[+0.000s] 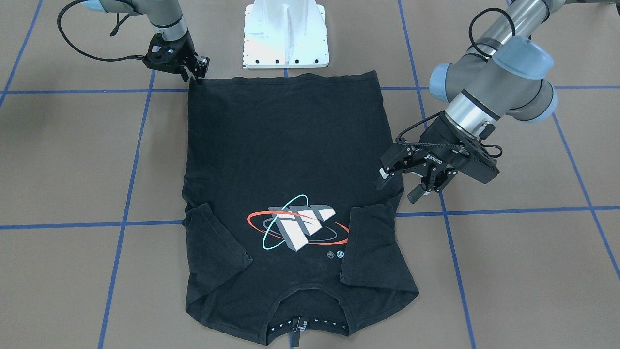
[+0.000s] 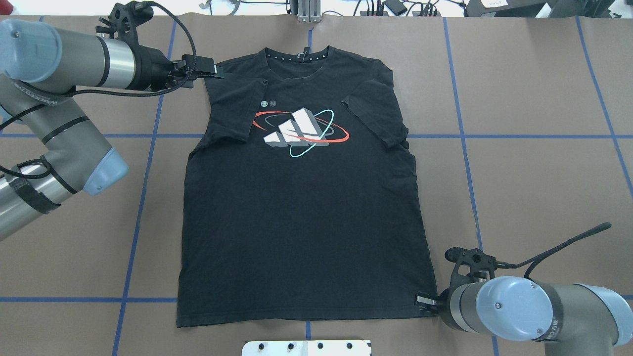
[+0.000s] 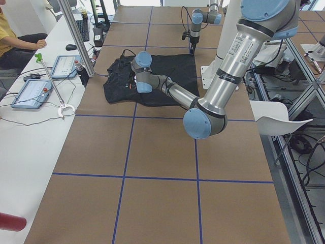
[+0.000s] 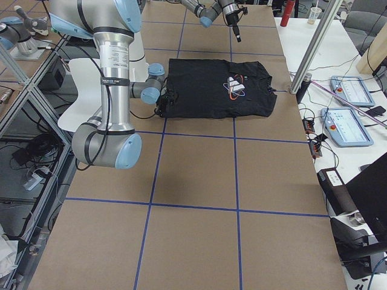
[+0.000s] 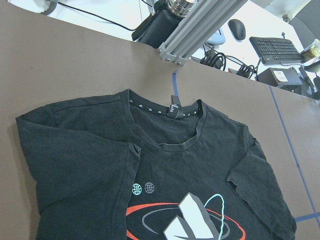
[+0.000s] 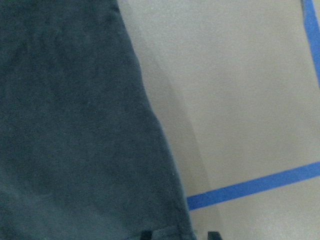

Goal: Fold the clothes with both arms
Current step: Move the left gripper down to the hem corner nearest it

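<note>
T-shirt [image 2: 301,198], black, matte, roughly rectangular, seemingly soft knit, faintly wrinkled.

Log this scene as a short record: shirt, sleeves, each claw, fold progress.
shirt: black T-shirt, flat on table, print up, collar on the side away from the robot
sleeves: both folded in over the chest
left claw: open, by the shirt's shoulder on its side
right claw: closing, at the hem corner, fingertips either side of the cloth edge
progress: body not yet folded
</note>
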Robot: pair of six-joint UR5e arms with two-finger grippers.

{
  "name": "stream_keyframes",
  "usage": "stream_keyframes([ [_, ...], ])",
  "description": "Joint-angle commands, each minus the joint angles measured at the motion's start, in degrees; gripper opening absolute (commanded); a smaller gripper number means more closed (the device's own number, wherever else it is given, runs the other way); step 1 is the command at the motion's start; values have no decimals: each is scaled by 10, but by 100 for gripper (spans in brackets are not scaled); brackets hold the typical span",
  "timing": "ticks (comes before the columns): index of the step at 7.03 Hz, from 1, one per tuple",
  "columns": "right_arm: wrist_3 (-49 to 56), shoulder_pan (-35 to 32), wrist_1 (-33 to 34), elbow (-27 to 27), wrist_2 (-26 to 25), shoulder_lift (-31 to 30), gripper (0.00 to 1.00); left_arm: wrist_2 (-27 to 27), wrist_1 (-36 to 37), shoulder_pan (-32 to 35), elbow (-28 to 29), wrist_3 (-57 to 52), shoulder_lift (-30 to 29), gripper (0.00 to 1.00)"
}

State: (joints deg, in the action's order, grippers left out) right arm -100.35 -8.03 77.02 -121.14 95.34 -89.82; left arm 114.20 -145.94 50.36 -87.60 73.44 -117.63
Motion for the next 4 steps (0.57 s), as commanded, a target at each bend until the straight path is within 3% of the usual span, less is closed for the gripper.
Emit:
stream_keyframes([
  [1, 0, 2, 1, 0, -6, -1, 17, -4, 0, -1, 0, -1, 3, 99],
  [2, 0, 3, 1, 0, -7, -3, 1, -4, 0, -1, 0, -1, 3, 99],
  [4, 0, 1, 1, -7, -8, -4, 0, -3, 0, -1, 0, -1, 3, 99],
])
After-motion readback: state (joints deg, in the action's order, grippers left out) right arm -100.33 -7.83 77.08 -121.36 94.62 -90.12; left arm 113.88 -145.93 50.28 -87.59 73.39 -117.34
